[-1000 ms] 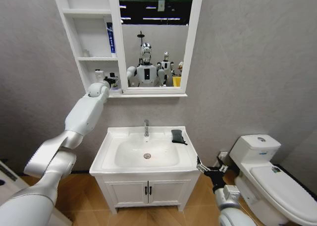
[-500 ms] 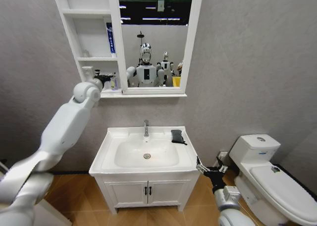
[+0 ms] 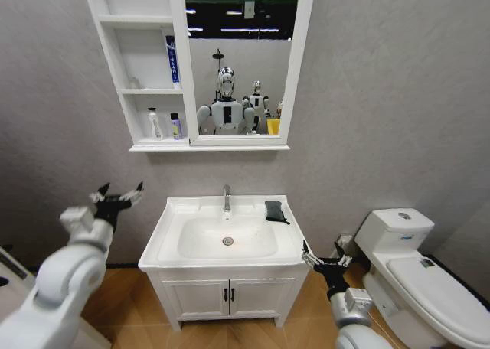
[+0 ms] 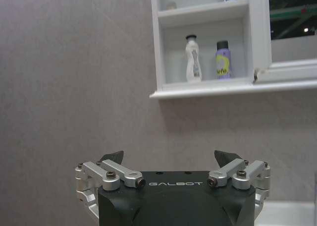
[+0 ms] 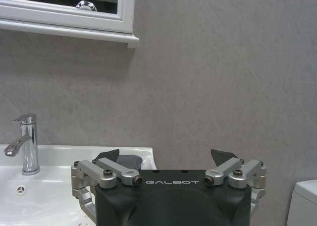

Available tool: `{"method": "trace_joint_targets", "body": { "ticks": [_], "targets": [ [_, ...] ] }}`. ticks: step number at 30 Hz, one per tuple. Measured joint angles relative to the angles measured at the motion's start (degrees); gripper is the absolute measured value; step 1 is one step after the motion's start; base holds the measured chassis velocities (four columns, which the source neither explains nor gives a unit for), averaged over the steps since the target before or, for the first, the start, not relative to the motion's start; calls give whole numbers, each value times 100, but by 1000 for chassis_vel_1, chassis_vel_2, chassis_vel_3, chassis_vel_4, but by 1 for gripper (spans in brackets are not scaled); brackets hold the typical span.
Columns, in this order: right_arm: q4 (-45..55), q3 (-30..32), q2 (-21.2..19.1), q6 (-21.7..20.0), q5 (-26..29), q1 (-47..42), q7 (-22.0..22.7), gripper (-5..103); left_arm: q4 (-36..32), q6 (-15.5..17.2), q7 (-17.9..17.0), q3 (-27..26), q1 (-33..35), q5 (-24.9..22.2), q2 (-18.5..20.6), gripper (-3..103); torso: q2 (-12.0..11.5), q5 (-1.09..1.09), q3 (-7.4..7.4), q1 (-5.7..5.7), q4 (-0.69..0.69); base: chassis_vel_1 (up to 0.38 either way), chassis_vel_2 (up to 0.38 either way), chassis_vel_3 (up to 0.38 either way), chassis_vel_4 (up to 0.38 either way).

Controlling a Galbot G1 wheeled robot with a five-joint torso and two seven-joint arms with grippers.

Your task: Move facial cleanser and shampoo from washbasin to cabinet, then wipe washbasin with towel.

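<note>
Since the earlier frame, the left arm had dropped from the cabinet [image 3: 145, 73], its left gripper [image 3: 117, 197] released and empty beside the washbasin [image 3: 164, 242]. Both bottles [image 3: 155, 124] stood on the lowest shelf, so wiping remained. The towel [image 3: 274, 210] lay on the basin's right rear corner; the right gripper [image 3: 321, 261] waited released below.

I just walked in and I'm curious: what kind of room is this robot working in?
It looks like a bathroom, perhaps a mock-up: a white washbasin with a chrome faucet, a mirrored wall cabinet holding bottles, and a toilet beside it.
</note>
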Motion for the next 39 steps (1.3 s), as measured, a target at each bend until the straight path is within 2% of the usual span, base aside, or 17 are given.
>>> {"method": "trace_joint_targets", "body": {
  "ticks": [1, 2, 3, 5, 6, 8, 13, 31, 39],
  "targets": [
    [17, -2, -12, -12, -14, -4, 17, 100, -154, -263, 351, -178, 616, 214, -498, 100, 0, 0, 0, 0, -2, 0, 0, 0, 0],
    [29, 2, -17, -16, -30, -8, 23, 100, -278, -419, 545, -234, 1048, 309, -851, 100, 0, -1, 0, 0, 2, 0, 0, 0, 0],
    [29, 2, -17, -16, -30, -8, 23, 100, -278, -419, 545, -234, 1048, 309, -851, 100, 0, -1, 0, 0, 2, 0, 0, 0, 0],
    [84, 72, 9, -18, -44, -86, 69, 100, -510, -595, 712, -33, 1670, 434, -1261, 100, 0, 2, 1, 0, 2, 0, 0, 0, 0],
    [84, 72, 9, -18, -44, -86, 69, 100, -510, -595, 712, -33, 1670, 434, -1261, 100, 0, 2, 1, 0, 2, 0, 0, 0, 0],
    [148, 136, 65, -18, -47, -170, 146, 100, -655, -632, 674, 250, 1780, 602, -1324, 100, 0, 0, 1, 1, -7, 0, 0, 0, 0],
    [190, 80, 90, -19, -47, -147, 191, 100, -722, -633, 593, 408, 1761, 707, -1337, 100, -1, -1, 2, 3, 0, 0, 0, 0, 0],
    [162, 6, 70, -9, -188, -159, -165, 100, -679, -600, 555, 444, 1666, 675, -1306, 100, 0, -2, 1, 1, -1, -4, 3, 3, -3],
    [74, 12, 34, 9, -173, -54, -164, 100, -673, -596, 553, 448, 1654, 668, -1302, 100, -2, -2, 3, 5, 0, -109, 104, 125, -121]
  ]
}}
